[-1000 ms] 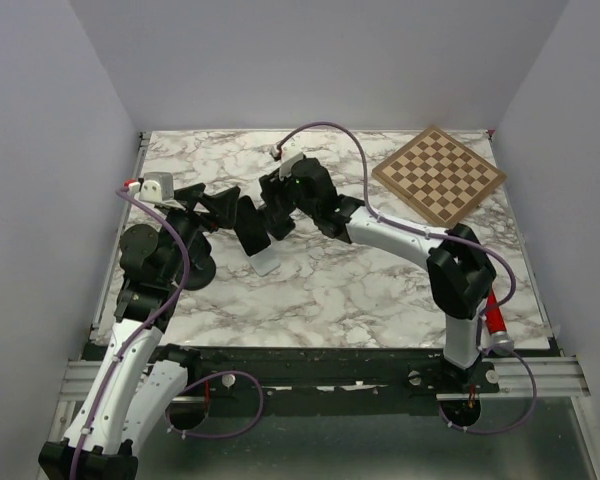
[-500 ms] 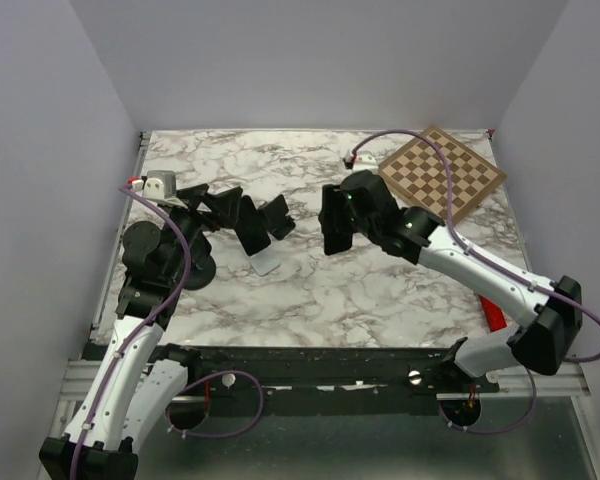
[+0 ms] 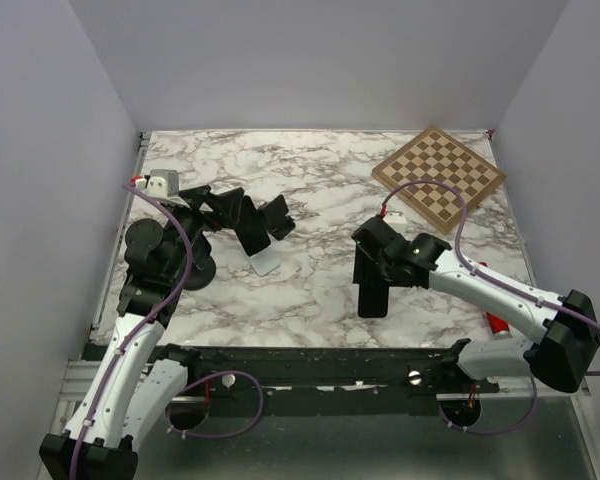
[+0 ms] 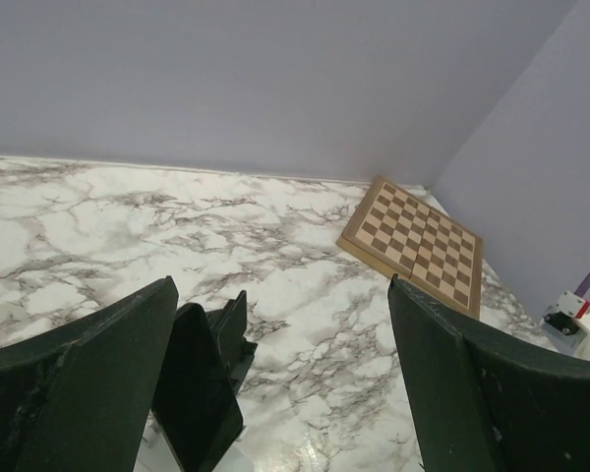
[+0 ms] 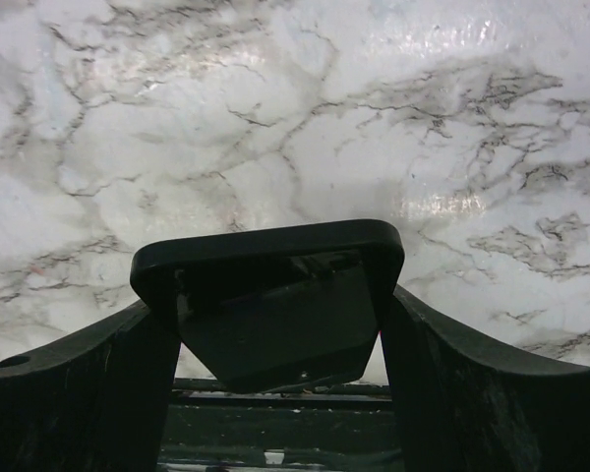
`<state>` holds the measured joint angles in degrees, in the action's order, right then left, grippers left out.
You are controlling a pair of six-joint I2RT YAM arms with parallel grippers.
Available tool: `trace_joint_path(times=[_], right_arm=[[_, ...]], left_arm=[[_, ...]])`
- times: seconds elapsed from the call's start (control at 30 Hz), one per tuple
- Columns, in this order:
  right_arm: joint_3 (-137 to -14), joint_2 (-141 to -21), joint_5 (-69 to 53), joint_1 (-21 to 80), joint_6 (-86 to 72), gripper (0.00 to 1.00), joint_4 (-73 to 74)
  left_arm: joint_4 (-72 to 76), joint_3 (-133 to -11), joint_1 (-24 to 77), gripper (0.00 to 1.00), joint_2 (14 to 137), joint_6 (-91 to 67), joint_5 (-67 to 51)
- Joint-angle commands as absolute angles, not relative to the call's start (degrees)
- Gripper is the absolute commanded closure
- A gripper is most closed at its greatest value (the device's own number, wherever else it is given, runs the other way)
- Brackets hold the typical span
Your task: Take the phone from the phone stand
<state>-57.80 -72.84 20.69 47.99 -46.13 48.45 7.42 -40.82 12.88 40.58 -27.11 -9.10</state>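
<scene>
The black phone (image 3: 372,292) hangs clear of the stand, and my right gripper (image 3: 378,262) is shut on its upper part, low over the near middle of the table. In the right wrist view the phone (image 5: 275,295) fills the gap between both fingers of that gripper (image 5: 272,323). The black phone stand (image 3: 260,228) on its white base stands at the left middle with nothing on it. My left gripper (image 3: 230,208) is open beside it. In the left wrist view the stand (image 4: 205,379) sits just inside the left finger of that gripper (image 4: 285,393).
A wooden chessboard (image 3: 438,172) lies at the far right corner, also in the left wrist view as the chessboard (image 4: 413,241). A red object (image 3: 497,322) lies by the right arm near the table's front edge. Purple cables loop over both arms.
My right arm has carried the phone off the stand, rightward and toward the near edge. The left gripper has stayed open by the stand.
</scene>
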Motion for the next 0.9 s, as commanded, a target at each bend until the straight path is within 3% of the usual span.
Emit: trace_joint_path(times=[0.0,0.17,0.5,0.87], right_arm=[[-55.9,-75.5,21.5,47.9,-49.9,0.63,48.9],[-52.4,-80.7,16.2,44.8,-49.0,0.63,42.5],[-51.4,-92.8,17.2,43.6,-47.9,0.63,37.5],[-48.5,-92.9,16.5,43.4,-49.4,0.55,35.7]], left_arm=[[7.7,-42.5,13.5,0.04,39.6,-27.1,-10.3],[8.0,-42.4,13.9,0.04,39.1,-27.2,-10.7],[7.9,-42.3,13.9,0.04,37.9,-26.8,-10.2],[8.0,-42.2,13.9,0.05,38.0,-26.8,-10.3]])
